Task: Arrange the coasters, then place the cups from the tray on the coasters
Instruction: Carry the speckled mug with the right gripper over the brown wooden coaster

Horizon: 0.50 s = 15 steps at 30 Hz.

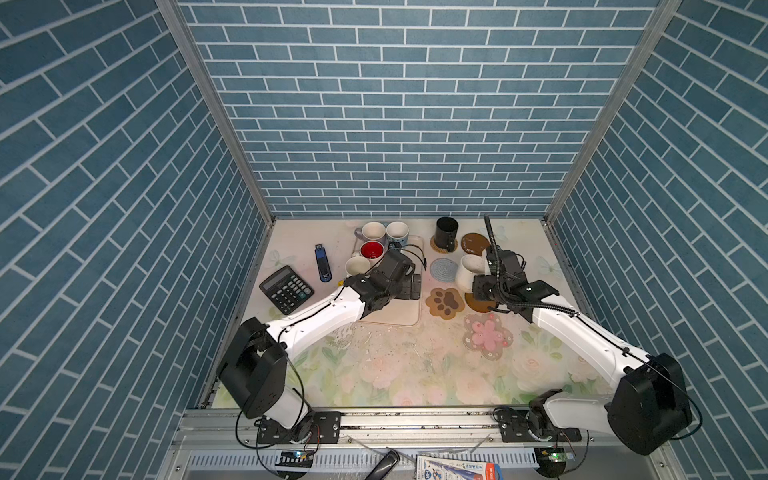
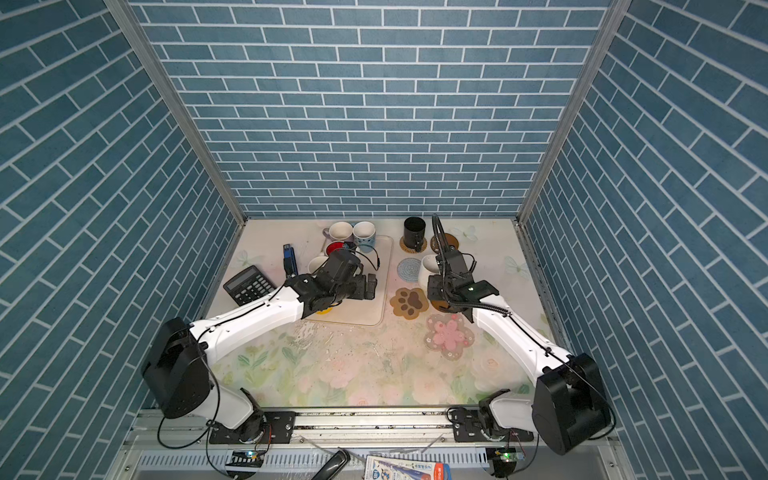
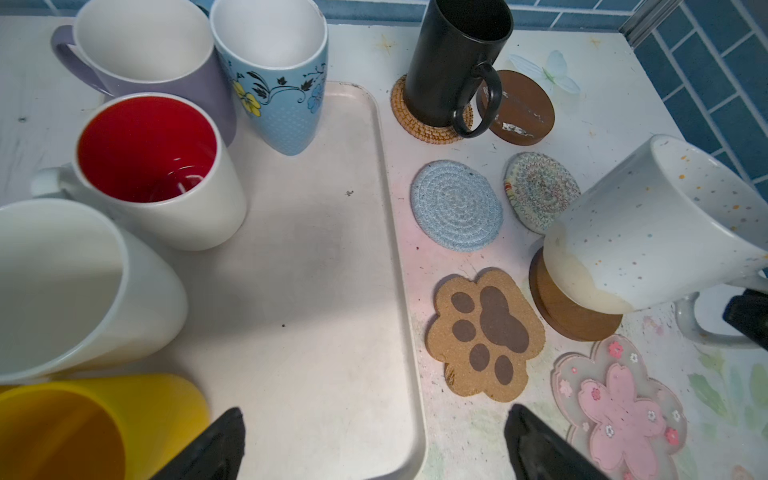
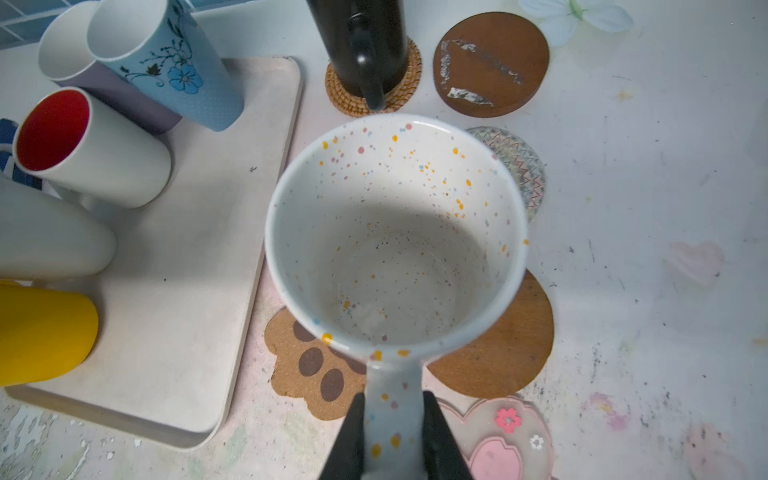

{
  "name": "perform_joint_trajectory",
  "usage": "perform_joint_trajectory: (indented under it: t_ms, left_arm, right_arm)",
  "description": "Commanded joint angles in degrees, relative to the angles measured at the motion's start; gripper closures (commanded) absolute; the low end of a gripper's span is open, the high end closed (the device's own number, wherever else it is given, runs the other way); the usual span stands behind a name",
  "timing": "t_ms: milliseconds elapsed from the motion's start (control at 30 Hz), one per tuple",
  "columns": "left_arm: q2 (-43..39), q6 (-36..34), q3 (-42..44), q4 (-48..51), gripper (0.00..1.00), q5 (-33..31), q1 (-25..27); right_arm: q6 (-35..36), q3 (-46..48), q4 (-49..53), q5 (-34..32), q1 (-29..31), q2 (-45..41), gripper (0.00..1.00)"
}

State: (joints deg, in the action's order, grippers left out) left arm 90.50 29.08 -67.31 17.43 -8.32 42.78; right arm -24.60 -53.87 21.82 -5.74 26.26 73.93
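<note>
My right gripper (image 4: 394, 419) is shut on the handle of a speckled white cup (image 4: 395, 249). The cup hangs tilted over a brown disc coaster (image 4: 511, 345); I cannot tell whether they touch. My left gripper (image 3: 376, 411) is open and empty over the near right edge of the beige tray (image 3: 324, 249). On the tray's left side stand the yellow (image 3: 83, 415), white (image 3: 62, 282), red-inside (image 3: 158, 166), light blue (image 3: 278, 83) and lavender (image 3: 145, 54) cups. The black cup (image 3: 453, 58) stands on the tan woven coaster (image 3: 415, 124).
Bare coasters right of the tray: pale blue knit (image 3: 456, 205), whitish woven (image 3: 540, 191), paw-shaped (image 3: 484, 332), pink flower (image 3: 619, 407) and a second brown disc (image 3: 523, 108). A black calculator (image 1: 286, 289) and a blue stapler-like thing (image 1: 323, 262) lie left of the tray.
</note>
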Motion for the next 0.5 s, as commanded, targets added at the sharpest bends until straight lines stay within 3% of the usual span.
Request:
perform_joint_trajectory:
  t_ms: [0, 467]
  left_arm:
    - [3.3, -1.5, -3.1, -1.6, 0.01, 1.4, 0.3]
    - [15.1, -3.2, -12.9, -6.7, 0.01, 7.3, -5.2]
  right_arm:
    - [1.3, -1.2, -6.1, 0.4, -2.2, -0.5, 1.0]
    - [5.7, -14.7, -10.0, 1.4, -9.1, 13.2, 1.0]
